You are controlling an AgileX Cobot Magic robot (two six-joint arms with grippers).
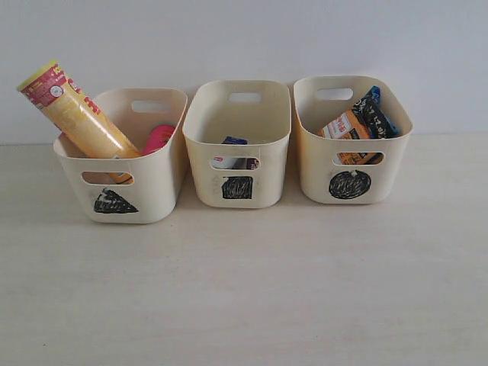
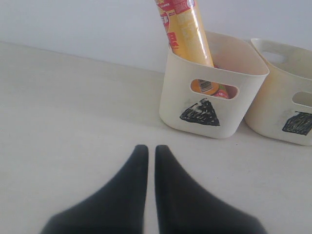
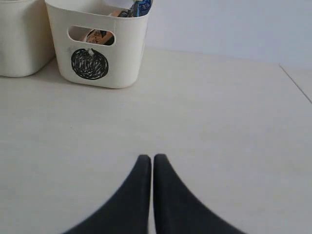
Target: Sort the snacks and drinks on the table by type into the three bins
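Three cream bins stand in a row at the back. The triangle bin (image 1: 152, 200) on the left holds the yellow chip tube (image 1: 80, 114), leaning out to the left, and the pink tube (image 1: 158, 139) low inside. In the square bin (image 1: 271, 164) lie the white-and-blue carton (image 1: 232, 142) and something dark behind its handle hole. The orange bag (image 1: 345, 126) and the blue-and-black bag (image 1: 375, 113) sit in the circle bin (image 1: 316, 164). My left gripper (image 2: 151, 148) is shut and empty over bare table before the triangle bin (image 2: 214, 78). My right gripper (image 3: 151, 158) is shut and empty, away from the circle bin (image 3: 126, 53).
A white wall runs behind the bins. In the right wrist view a table seam or edge (image 3: 295, 83) shows far off to one side. Neither arm appears in the exterior view.
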